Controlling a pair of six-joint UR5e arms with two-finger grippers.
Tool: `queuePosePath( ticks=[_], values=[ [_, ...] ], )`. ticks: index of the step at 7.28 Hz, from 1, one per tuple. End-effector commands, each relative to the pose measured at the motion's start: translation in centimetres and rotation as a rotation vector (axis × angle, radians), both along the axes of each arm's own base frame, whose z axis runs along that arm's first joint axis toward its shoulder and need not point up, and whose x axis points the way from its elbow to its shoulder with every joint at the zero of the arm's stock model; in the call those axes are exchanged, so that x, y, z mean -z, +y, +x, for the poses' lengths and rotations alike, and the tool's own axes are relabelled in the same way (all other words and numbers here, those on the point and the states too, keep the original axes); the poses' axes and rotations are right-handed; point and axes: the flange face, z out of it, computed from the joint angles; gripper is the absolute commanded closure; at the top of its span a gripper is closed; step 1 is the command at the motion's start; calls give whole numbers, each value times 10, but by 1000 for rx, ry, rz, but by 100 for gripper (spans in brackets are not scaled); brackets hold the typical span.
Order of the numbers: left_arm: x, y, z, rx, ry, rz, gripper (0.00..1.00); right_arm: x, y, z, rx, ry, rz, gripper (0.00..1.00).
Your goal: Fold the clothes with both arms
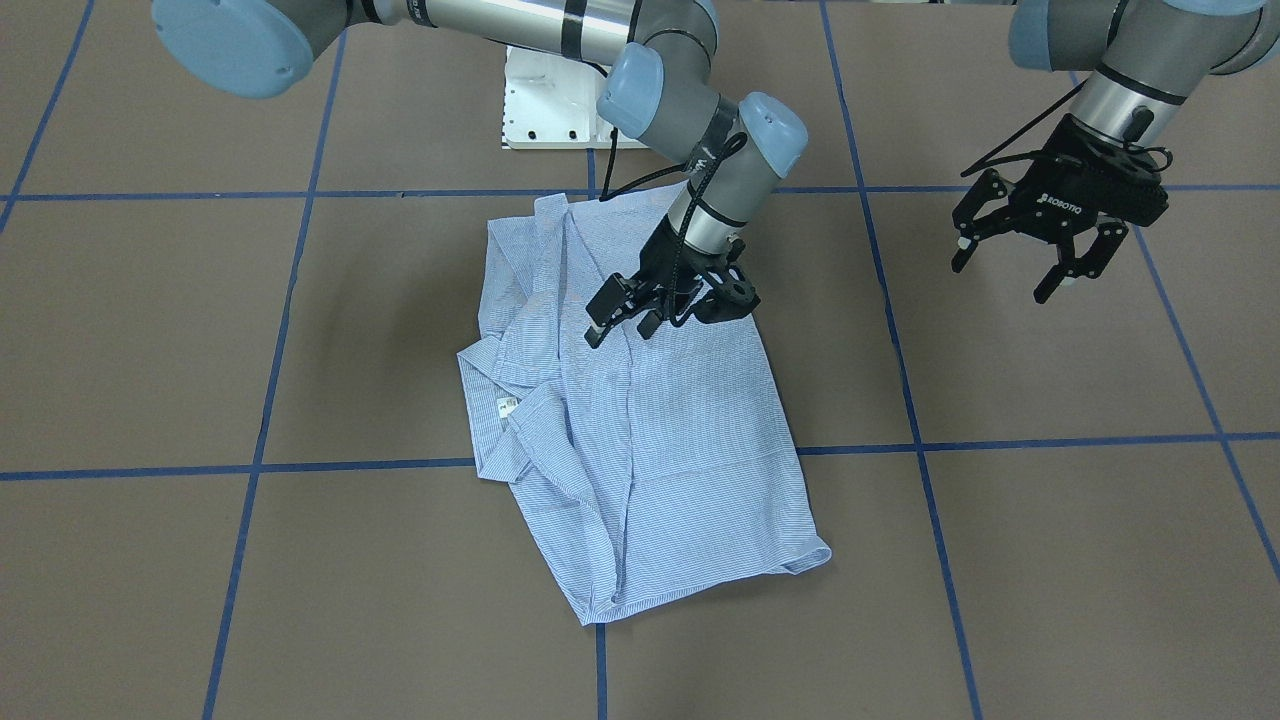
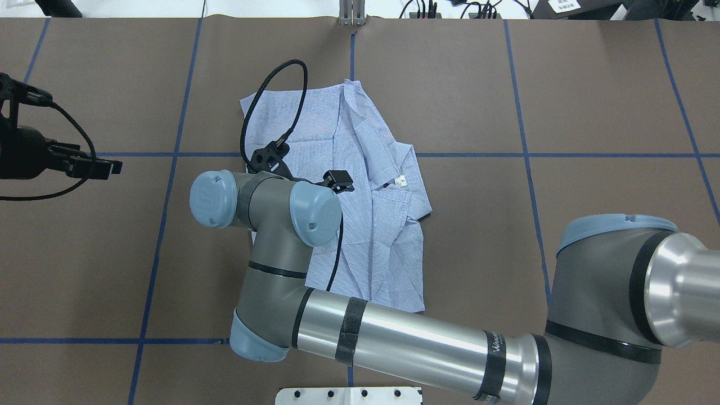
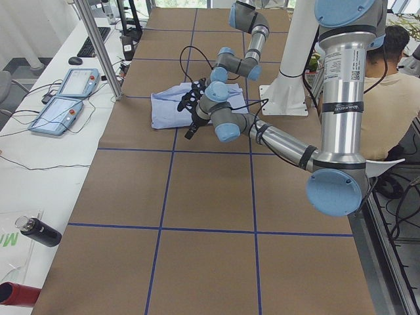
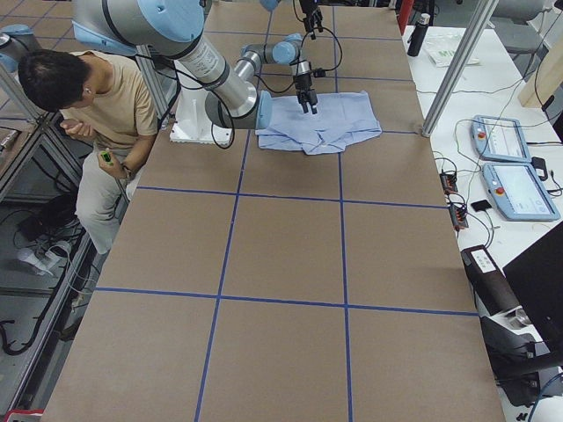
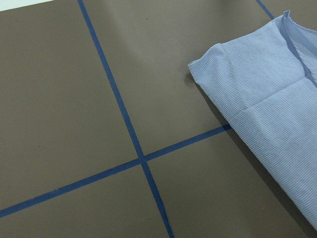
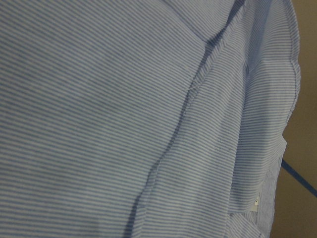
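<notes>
Both sets of jaws spread, right gripper (image 1: 620, 333) hovers over half-folded shirt (image 1: 690, 430), left gripper (image 1: 1000, 280) aside; edge-pinching seems next.

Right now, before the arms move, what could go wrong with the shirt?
The right arm holds open jaws over the layered middle of the shirt; closing there might pinch several layers and spoil the fold.
The left arm hovers beside the cloth, so a one-sided pull might drag the shirt.
</notes>
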Motion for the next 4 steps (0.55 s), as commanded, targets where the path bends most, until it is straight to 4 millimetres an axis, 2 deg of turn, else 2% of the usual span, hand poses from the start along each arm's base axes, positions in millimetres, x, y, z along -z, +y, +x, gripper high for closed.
queuePosePath(
  ticks=[1, 4],
  values=[
    [1, 0, 0, 0, 2, 2, 0, -8, 10, -5, 7, 31, 2, 1],
    [1, 0, 1, -3, 3, 3, 0, -16, 14, -8, -1, 52, -6, 1]
  ],
)
